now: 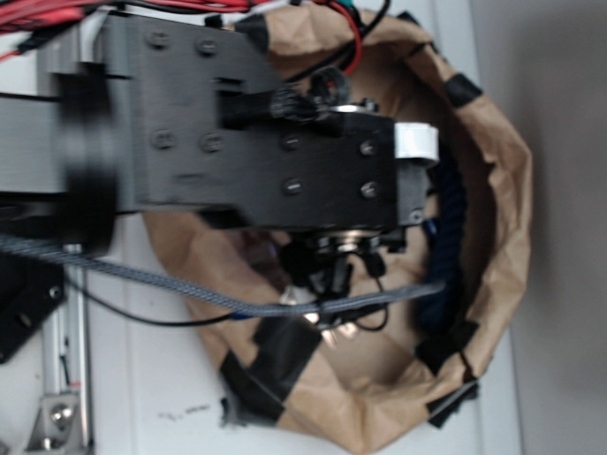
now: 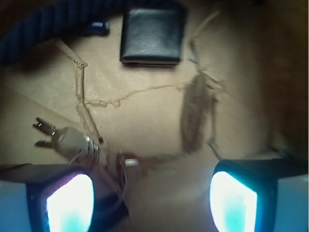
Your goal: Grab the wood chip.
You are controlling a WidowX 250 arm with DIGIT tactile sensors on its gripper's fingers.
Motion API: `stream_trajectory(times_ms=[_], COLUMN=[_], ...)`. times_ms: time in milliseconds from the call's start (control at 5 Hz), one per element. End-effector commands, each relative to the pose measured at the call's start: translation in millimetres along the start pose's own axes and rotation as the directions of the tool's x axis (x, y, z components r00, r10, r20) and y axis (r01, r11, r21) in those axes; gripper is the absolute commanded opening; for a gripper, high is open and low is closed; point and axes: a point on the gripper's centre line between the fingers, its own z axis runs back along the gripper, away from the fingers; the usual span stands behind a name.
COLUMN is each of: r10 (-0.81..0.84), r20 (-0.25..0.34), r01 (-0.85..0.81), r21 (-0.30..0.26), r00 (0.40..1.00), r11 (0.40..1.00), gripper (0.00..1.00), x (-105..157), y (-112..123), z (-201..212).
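Overhead, the spread-open gripper (image 2: pixel 152 193) is hovering near the wood chip (image 2: pixel 194 113) (likely light, stiff, brittle); pinching its narrow midsection looks best.

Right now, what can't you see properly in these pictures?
- Exterior view: the arm covers the middle of the paper bin, so the wood chip is hidden.
- Wrist view: the wood chip is blurred, its ends unclear.
- Wrist view: the fingers of the gripper are cut off by the bottom edge.
- Wrist view: the rope runs off the top.
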Motion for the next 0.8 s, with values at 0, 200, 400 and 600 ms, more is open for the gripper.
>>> stream_trajectory(times_ms=[0,200,400,600], r10=[-0.093,-0.176,-0.195,-0.222], r20=[0.117,0.124,0.094,0.104], r01=[0.102,0.181,0.185,0.212], r21=[-0.075,-0.033,0.108,0.102], r00=[0.989,0.977,0.976,0.969], r11=[0.992,0.983,0.977,0.972], gripper=[1.00,1.00,0.59,0.00], x=[8.4,11.8,18.8,31.4], y=[26.2,34.6,35.4,35.5], z=[-25.9,-39.0,-40.9,-44.0])
